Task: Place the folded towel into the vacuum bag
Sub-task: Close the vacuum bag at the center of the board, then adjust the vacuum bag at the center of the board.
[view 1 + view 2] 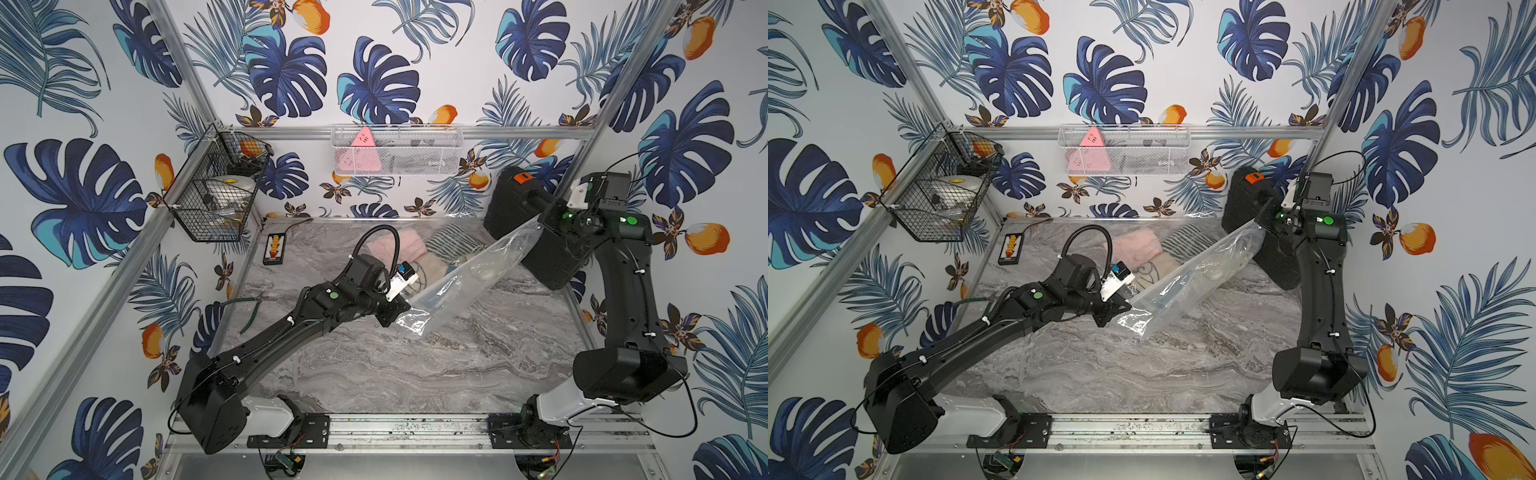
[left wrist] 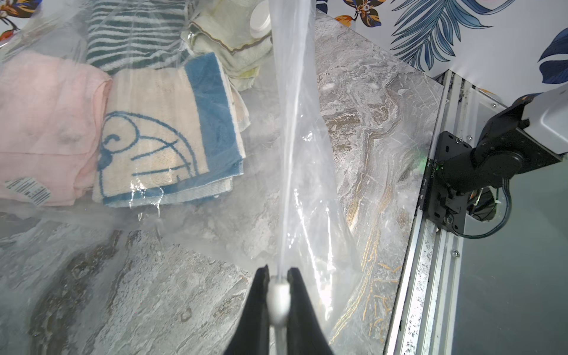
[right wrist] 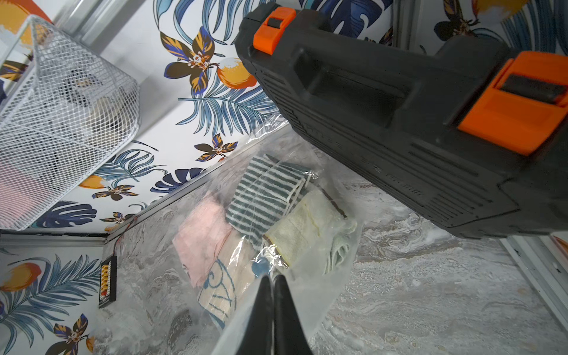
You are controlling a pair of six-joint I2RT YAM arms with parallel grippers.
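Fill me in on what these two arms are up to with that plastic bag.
Both arms hold the vacuum bag by its edge, stretched between them above the table. The left gripper is shut on one end, the right gripper on the other. Four folded towels lie at the back, seen through the plastic: pink, striped, cream-and-blue and pale yellow. Whether they are inside the bag or under it is unclear.

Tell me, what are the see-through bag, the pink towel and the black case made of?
Bag: looks like thin clear plastic; it is glossy and crinkles, and the towels show through it.
Pink towel: seems soft, fuzzy cloth, matte, with a printed label.
Case: probably hard moulded plastic, matte black and ribbed, with orange latches.
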